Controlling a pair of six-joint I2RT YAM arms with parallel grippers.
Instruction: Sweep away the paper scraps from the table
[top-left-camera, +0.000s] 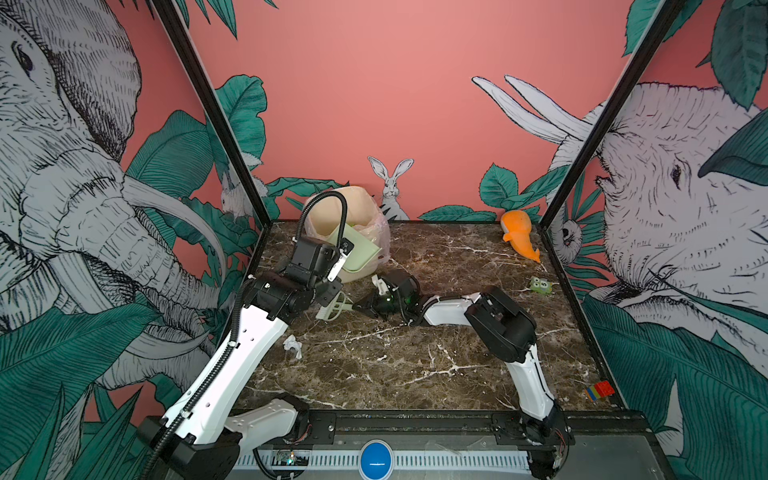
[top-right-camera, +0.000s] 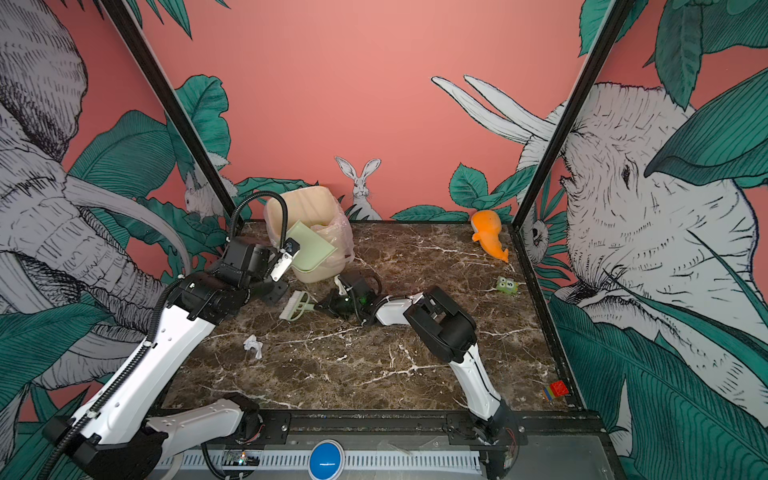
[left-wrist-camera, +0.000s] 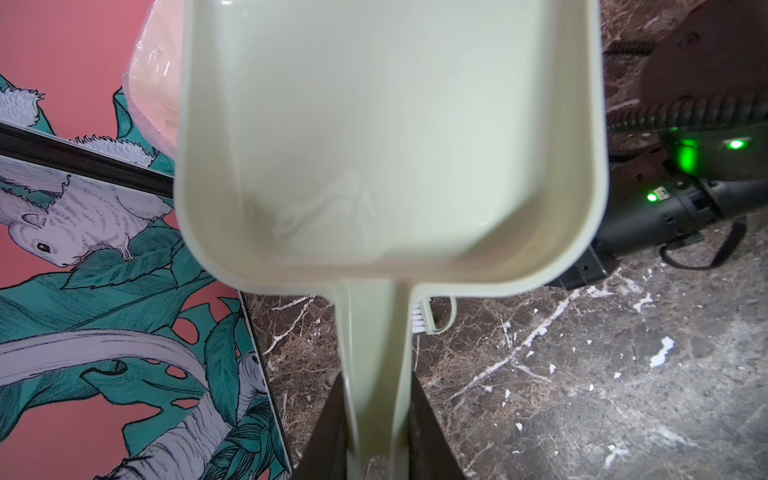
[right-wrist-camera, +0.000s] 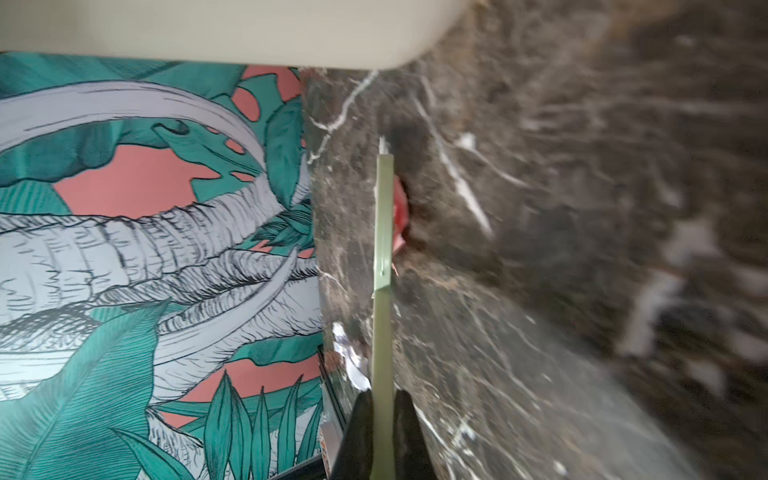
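Observation:
A white crumpled paper scrap (top-left-camera: 293, 345) (top-right-camera: 253, 345) lies on the dark marble table (top-left-camera: 415, 365) beside my left forearm. My left gripper (top-left-camera: 338, 262) (left-wrist-camera: 378, 374) is shut on the handle of the pale green dustpan (top-left-camera: 359, 253) (left-wrist-camera: 386, 145), which is tilted over the cream bin (top-left-camera: 353, 208). My right gripper (top-left-camera: 359, 307) (right-wrist-camera: 383, 395) is shut on the handle of a pale green brush (top-left-camera: 332, 309) (right-wrist-camera: 383, 249), held low over the table. In the right wrist view a pink-red scrap (right-wrist-camera: 401, 216) sits against the brush, and a white scrap (right-wrist-camera: 351, 361) lies near the table's edge.
The bin (top-right-camera: 307, 199) has a clear plastic liner and stands at the back left. An orange whale toy (top-left-camera: 519, 237) lies at the back right, with a small green owl figure (top-left-camera: 540, 286) near the right edge. A coloured brick stack (top-left-camera: 600, 390) sits at the front right.

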